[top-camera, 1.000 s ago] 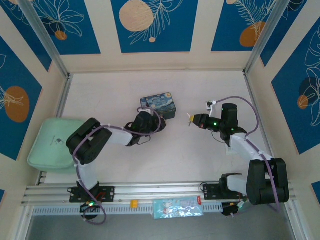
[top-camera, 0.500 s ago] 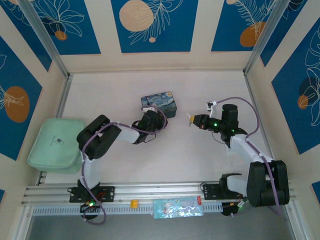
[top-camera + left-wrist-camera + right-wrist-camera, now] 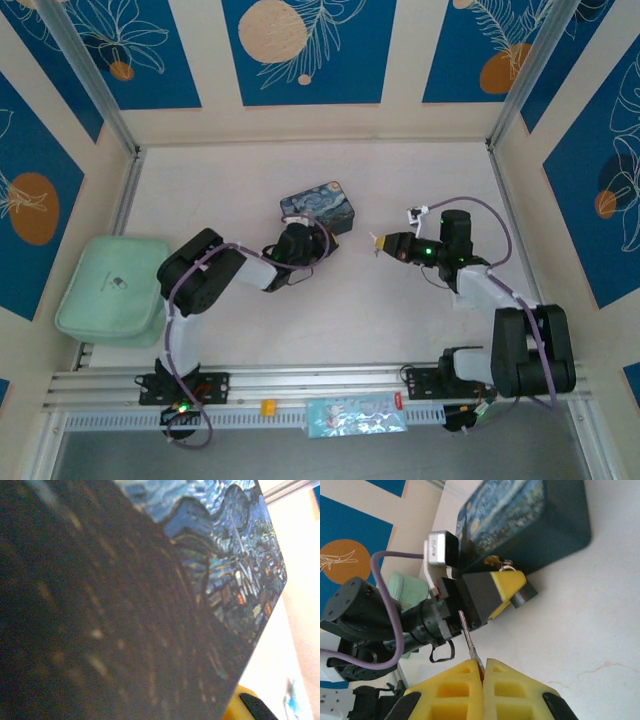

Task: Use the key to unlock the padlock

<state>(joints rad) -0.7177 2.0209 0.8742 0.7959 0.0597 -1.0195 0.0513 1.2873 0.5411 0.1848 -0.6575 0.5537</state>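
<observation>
Key [image 3: 466, 630] first: its thin blade pokes out of my right end effector [image 3: 483, 672], pads pinched tight on its head and aimed across the tabletop [image 3: 585, 635] at the padlock [image 3: 524, 596]. That lies at the foot of the painted box [image 3: 530, 520], clamped in my left end effector [image 3: 507, 585], jaws drawn narrow, which I judge steadies it for insertion.

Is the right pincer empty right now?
No: in the right wrist view a thin key sticks up out of the right pincer, whose yellow tips are pressed shut on it.
</observation>
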